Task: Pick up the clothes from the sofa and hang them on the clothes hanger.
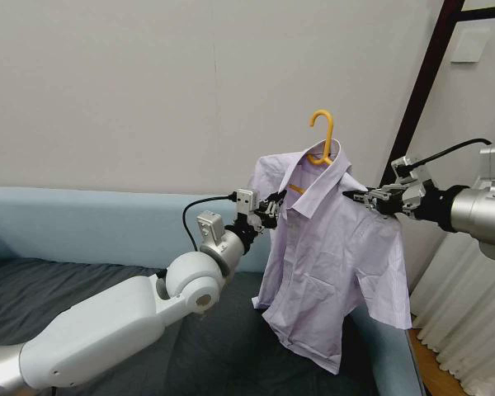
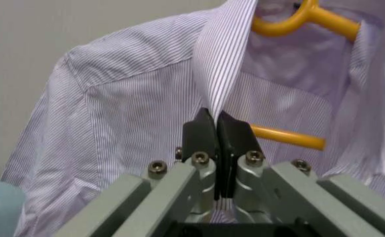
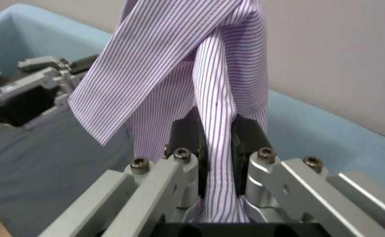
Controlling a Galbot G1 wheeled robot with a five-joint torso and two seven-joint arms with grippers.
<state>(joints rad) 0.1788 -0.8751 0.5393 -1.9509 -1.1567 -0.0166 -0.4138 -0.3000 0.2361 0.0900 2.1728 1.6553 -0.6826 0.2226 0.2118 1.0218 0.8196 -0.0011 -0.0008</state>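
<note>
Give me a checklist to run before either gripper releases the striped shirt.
1. Left gripper shut on the front edge of the lilac pin-striped shirt: ok.
2. Right gripper shut on a fold of the shirt: ok.
3. Yellow plastic hanger inside the collar, hook upward: ok.
4. Hook caught on a rail: not ok; it stands free before the wall.
5. Hem clear of the light blue sofa: cannot tell.

Pale wall (image 1: 107, 82) behind light-blue sofa (image 1: 82, 223)
</note>
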